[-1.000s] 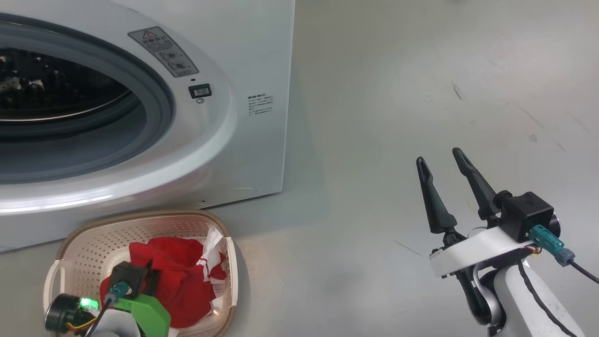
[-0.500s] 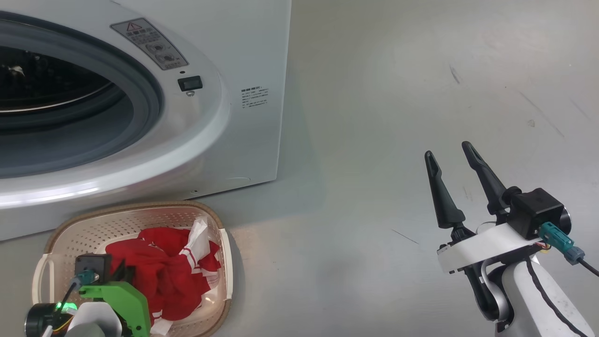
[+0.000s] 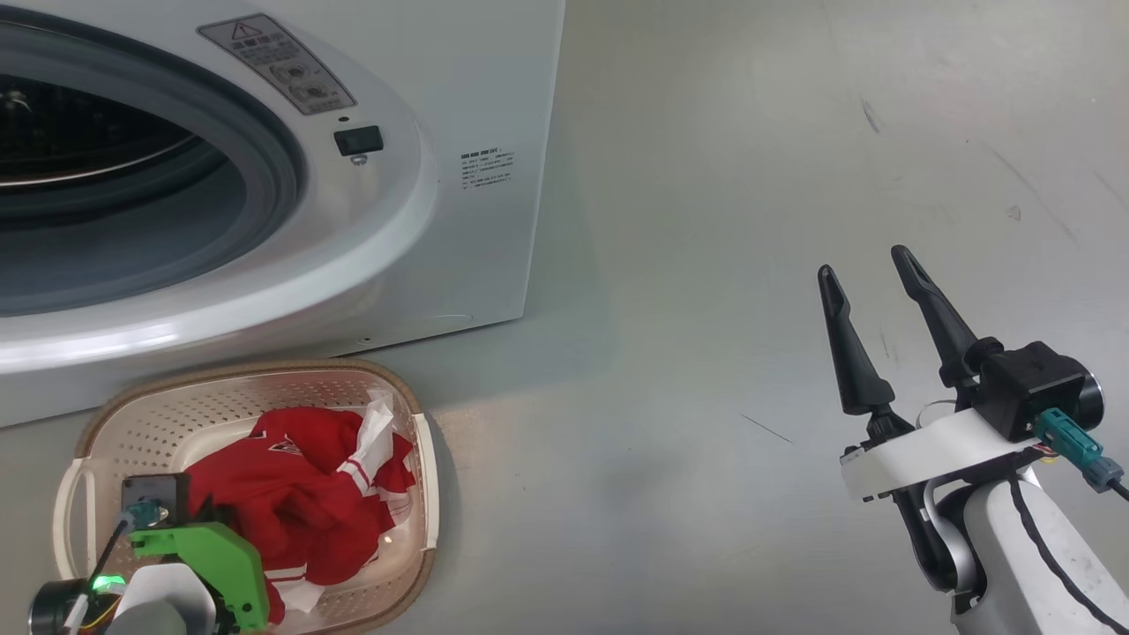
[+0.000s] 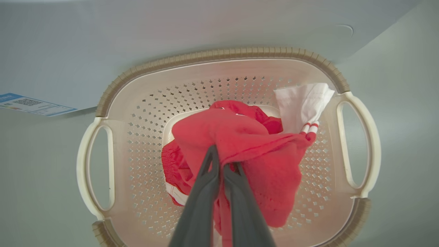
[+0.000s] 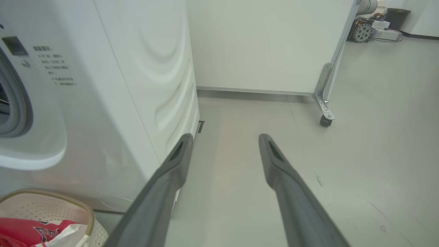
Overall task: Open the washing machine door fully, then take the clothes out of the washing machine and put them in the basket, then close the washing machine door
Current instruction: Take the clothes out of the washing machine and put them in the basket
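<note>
The left hand [image 4: 219, 163] is clamped on the red clothes [image 4: 247, 137], bunched low in the basket [image 4: 219, 55]; fabric snagged on its fingers could drag back out over the rim when it lifts. The right hand [image 3: 863, 265], fingers apart and empty, hovers over the floor, off to the side of the washing machine [image 3: 476, 88], whose dim drum may hide another garment.

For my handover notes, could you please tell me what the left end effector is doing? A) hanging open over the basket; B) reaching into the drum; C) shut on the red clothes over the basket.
C: the left end effector is pinched shut on the clothes, over the basket.
</note>
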